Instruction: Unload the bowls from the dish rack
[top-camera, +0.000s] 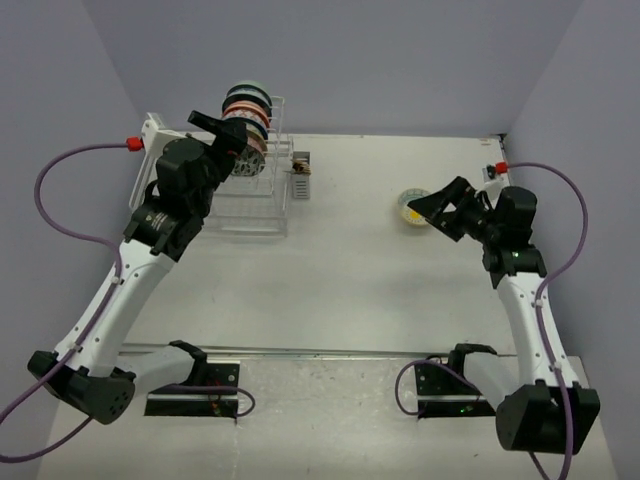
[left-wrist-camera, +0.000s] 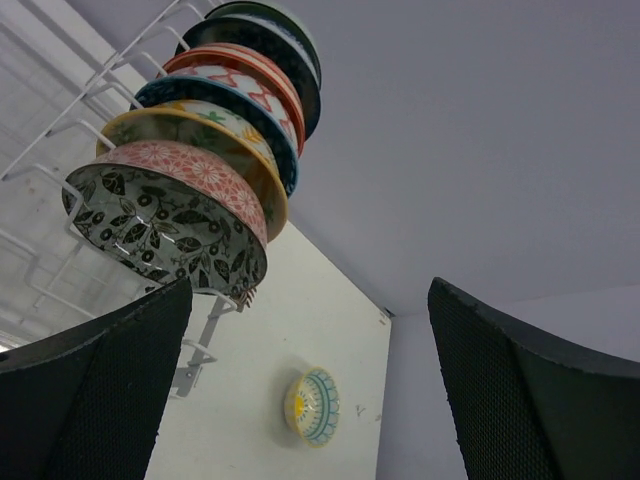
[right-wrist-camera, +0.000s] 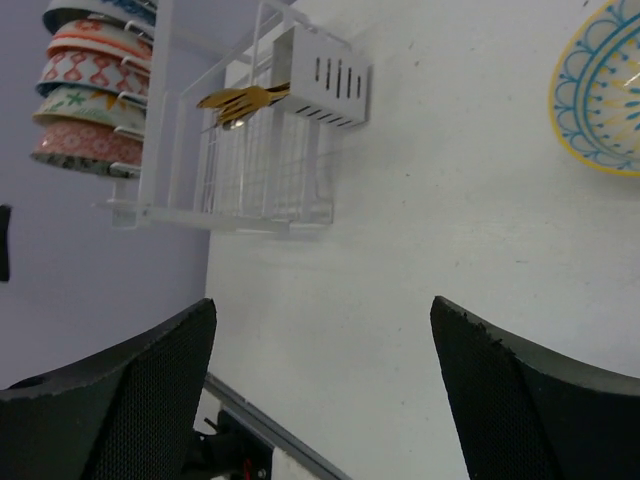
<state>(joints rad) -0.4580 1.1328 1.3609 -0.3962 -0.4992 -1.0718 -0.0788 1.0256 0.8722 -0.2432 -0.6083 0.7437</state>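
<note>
left tool (left-wrist-camera: 310, 290): jaws wide apart, nothing held, nothing touched. it hangs just beside the row of bowls (top-camera: 245, 125) standing on edge in the upper wire frame of the dish rack (top-camera: 255, 205). in the left wrist view the nearest one, the leaf-print bowl (left-wrist-camera: 165, 225), sits above and to one side of the gap, not inside it.

right tool (top-camera: 428, 212): jaws also spread, empty. it hovers near the yellow-and-teal bowl (right-wrist-camera: 600, 90), which lies alone on the counter (top-camera: 350, 290), well apart from the rack. the right wrist view shows that bowl outside the jaws. contact cannot be confirmed from the top view, where the two overlap.

step in hand, as you should read it: one bowl is out and most are in the rack, so the task is early. the left arm looks lined up to take the next bowl off the end of the row.

next move calls for you to shift the left tool until the leaf-print bowl's rim lies between the jaws, close on that rim only, then lift it clear of the wires before swinging away. the bowls sit close together, so watch the yellow-rimmed one behind it. keep clear of the cutlery cup (right-wrist-camera: 325, 85) and its fork (right-wrist-camera: 240, 100).
</note>
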